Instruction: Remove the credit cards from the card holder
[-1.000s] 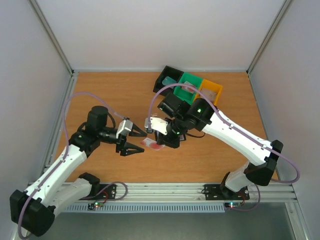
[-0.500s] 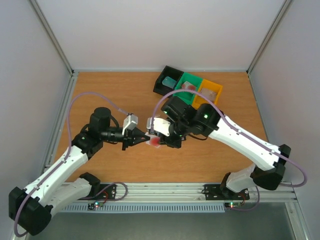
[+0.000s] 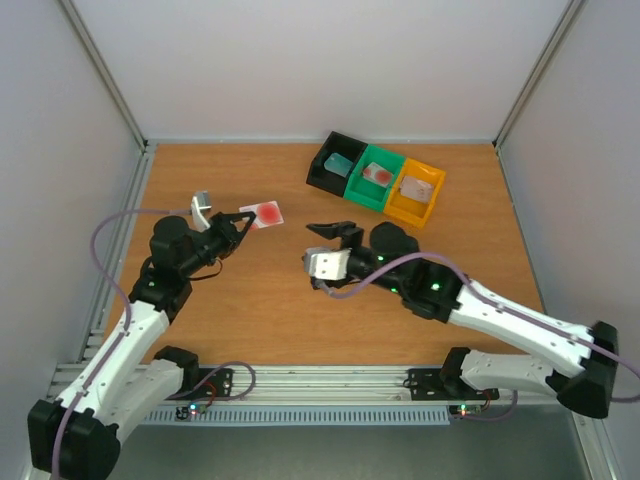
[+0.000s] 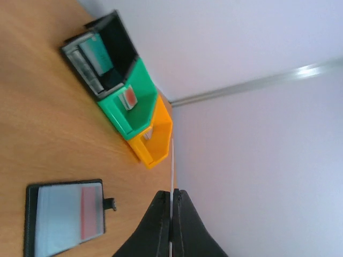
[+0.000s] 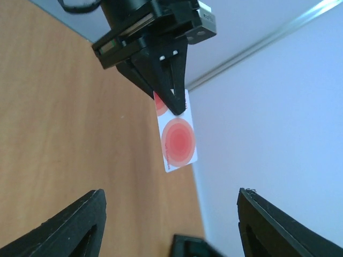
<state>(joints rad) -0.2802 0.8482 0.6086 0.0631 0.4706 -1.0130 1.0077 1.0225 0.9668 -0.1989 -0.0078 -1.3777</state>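
Over the left half of the table, in the top view, the left gripper (image 3: 243,214) had its jaws closed on one short end of a red-spotted white card (image 3: 266,213), held off the wood. The card's long axis carried on the line of the fingers, pointing right toward the trays (image 3: 376,178). The right gripper (image 3: 335,230) hung near, jaws spread wide and empty; I could not make out the card holder there. In the left wrist view that card showed edge-on, a thin pale line between the closed fingers (image 4: 156,230), while the card holder (image 4: 63,217) lay open and flat below, a red card (image 4: 91,211) in its pocket. In the right wrist view the card's broad face met the camera, its free end jutting beyond the fingertips. To do this well, I judged, the pinch should stay firm until the right gripper had hold of the card, since so thin a card held by one end could swivel or slip.
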